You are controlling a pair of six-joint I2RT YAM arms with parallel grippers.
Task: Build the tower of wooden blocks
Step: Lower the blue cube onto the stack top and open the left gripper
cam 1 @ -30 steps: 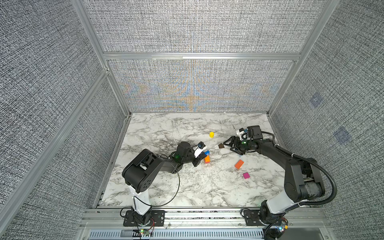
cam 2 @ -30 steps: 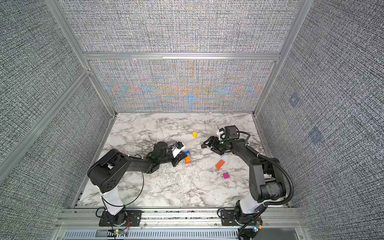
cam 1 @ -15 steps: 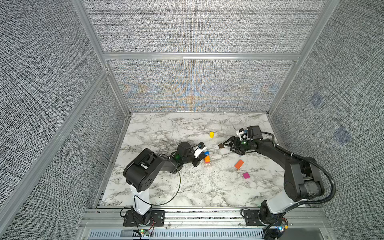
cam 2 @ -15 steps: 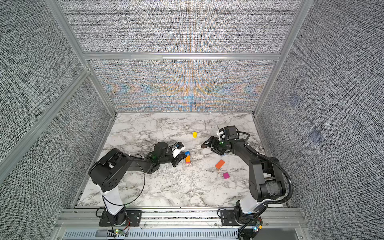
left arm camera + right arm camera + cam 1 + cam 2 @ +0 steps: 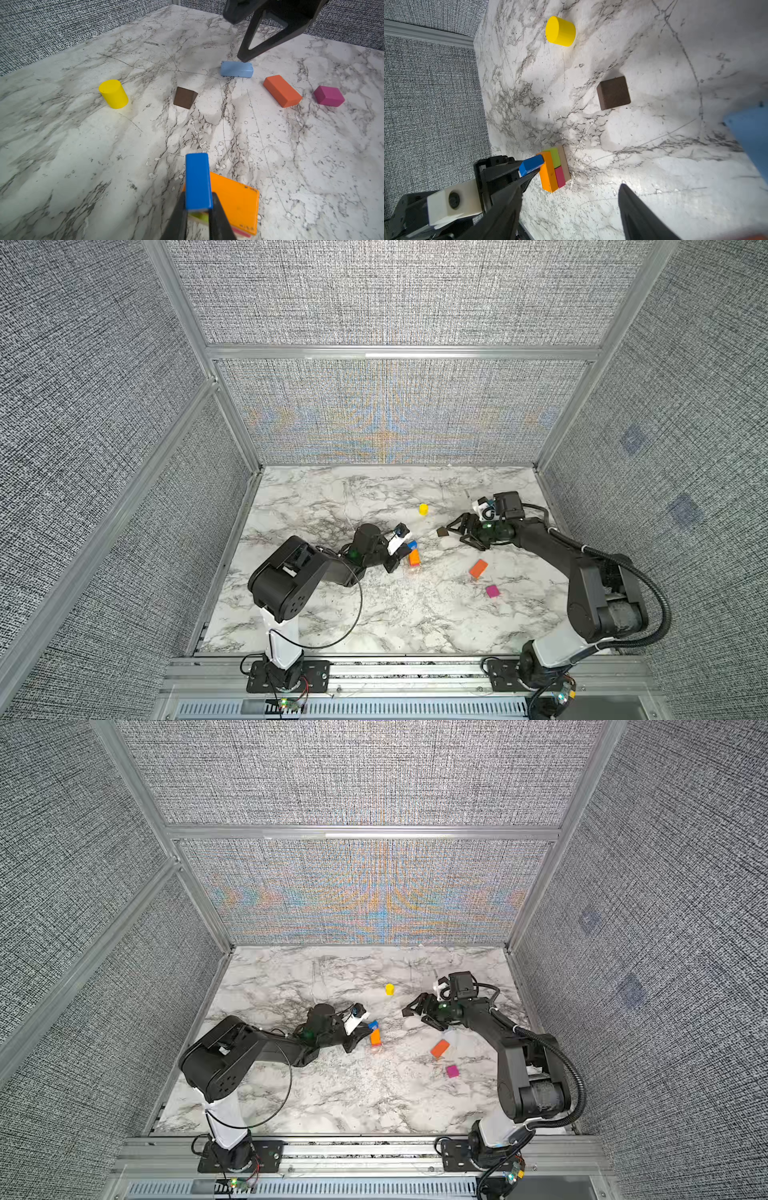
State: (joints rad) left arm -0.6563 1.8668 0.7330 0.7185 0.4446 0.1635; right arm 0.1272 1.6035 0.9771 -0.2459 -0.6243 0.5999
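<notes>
Tower (image 5: 553,169), part built on the surface (image 5: 83,155): tan, green, pink and orange layers stacked, blue block (image 5: 197,178) clenched in the left claw (image 5: 198,199) at the orange top; yellow cylinder (image 5: 113,94), dark brown block (image 5: 185,97), light blue brick (image 5: 236,69), orange brick (image 5: 282,91) and magenta block (image 5: 329,96) lie loose and unstacked; right claw (image 5: 461,533) released, empty.

Lab test cell: fabric-panelled walls (image 5: 395,294), marble tabletop (image 5: 374,614).

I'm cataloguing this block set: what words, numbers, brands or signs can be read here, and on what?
Nothing reads clearly in any view.
Dark marks along two edges of the orange slab: too small to read.
Pale marks on one side of the blue block in the left gripper: blurred, partly hidden.
</notes>
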